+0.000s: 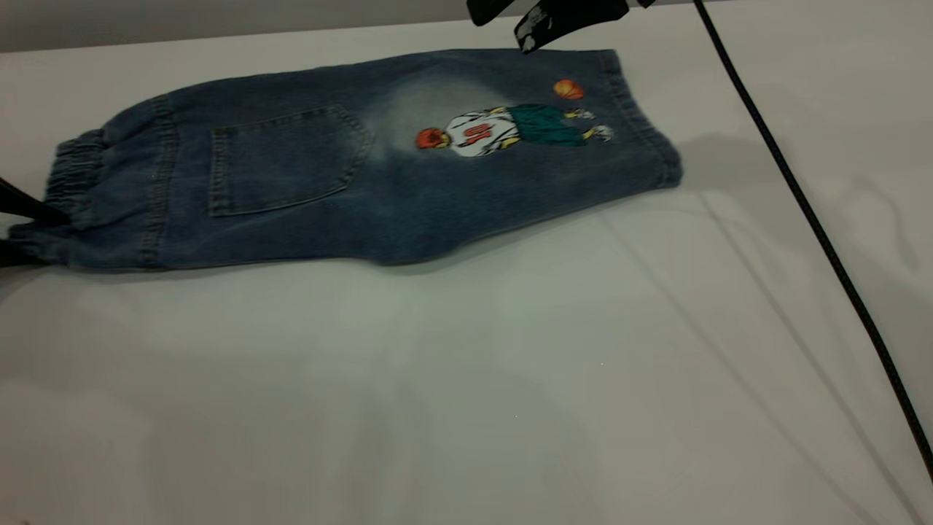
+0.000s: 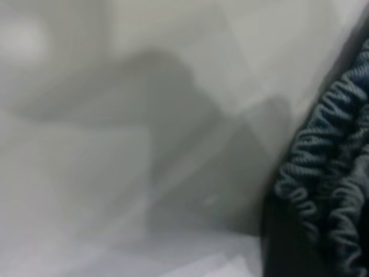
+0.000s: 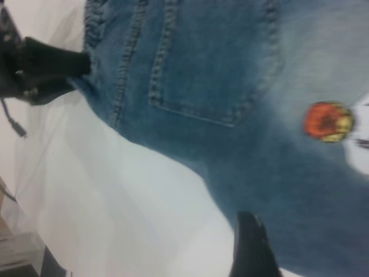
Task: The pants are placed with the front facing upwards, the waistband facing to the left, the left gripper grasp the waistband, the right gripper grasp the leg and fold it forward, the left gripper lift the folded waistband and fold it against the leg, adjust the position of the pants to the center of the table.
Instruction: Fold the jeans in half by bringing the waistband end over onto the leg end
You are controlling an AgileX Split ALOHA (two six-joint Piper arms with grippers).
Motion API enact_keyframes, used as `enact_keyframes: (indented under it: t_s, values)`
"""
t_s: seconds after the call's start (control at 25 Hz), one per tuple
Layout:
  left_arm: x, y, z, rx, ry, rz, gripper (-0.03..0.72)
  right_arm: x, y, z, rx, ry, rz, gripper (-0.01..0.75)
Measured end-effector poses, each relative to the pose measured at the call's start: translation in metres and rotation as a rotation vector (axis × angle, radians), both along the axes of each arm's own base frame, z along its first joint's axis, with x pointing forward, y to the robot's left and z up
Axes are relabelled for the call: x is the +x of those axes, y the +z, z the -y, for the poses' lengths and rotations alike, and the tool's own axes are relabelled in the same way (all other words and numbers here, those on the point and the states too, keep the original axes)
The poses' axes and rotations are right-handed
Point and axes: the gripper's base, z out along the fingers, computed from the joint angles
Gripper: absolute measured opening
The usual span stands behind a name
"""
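The blue denim pants (image 1: 350,182) lie folded lengthwise on the white table (image 1: 466,379), patch pocket (image 1: 284,157) and embroidered basketball player (image 1: 510,131) facing up. The ruched waistband (image 1: 73,168) is at the left and the leg hem (image 1: 641,117) at the right. My left gripper (image 1: 33,237) reaches in from the left edge, its black fingers (image 3: 52,63) closing on the waistband's near corner (image 2: 328,150). My right gripper (image 1: 510,29) hovers open above the far edge of the leg. One of its fingertips (image 3: 251,248) shows over the denim (image 3: 242,81), holding nothing.
A black cable (image 1: 802,204) runs diagonally down the right side of the table. Bare white tabletop spreads in front of the pants and to their right. The table's far edge (image 1: 219,40) runs just behind the pants.
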Motion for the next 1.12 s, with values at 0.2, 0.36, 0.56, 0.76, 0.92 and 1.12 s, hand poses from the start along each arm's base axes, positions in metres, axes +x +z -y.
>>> enact_keyframes:
  t_s: [0.2,0.36,0.56,0.76,0.92,1.12]
  values:
    - [0.004,0.002,0.004,0.060,-0.008,0.001,0.111,-0.005,-0.011,-0.013,0.015,0.025,-0.040,0.367]
    - [0.005,0.018,0.000,0.144,-0.048,0.032,0.109,-0.013,-0.030,-0.035,0.042,0.042,-0.090,0.367]
    - [0.008,0.060,0.001,0.143,-0.081,0.115,0.107,-0.026,-0.051,-0.073,0.065,0.072,-0.066,0.367]
    - [0.000,0.094,0.006,0.144,-0.169,0.129,0.105,-0.039,-0.049,-0.108,0.098,0.069,0.001,0.367]
    - [-0.010,0.119,0.010,0.174,-0.240,0.125,0.102,-0.049,-0.053,-0.129,0.073,0.062,0.053,0.367]
    - [-0.028,0.151,0.017,0.226,-0.257,0.171,0.102,-0.057,-0.068,-0.140,0.046,0.070,0.048,0.367]
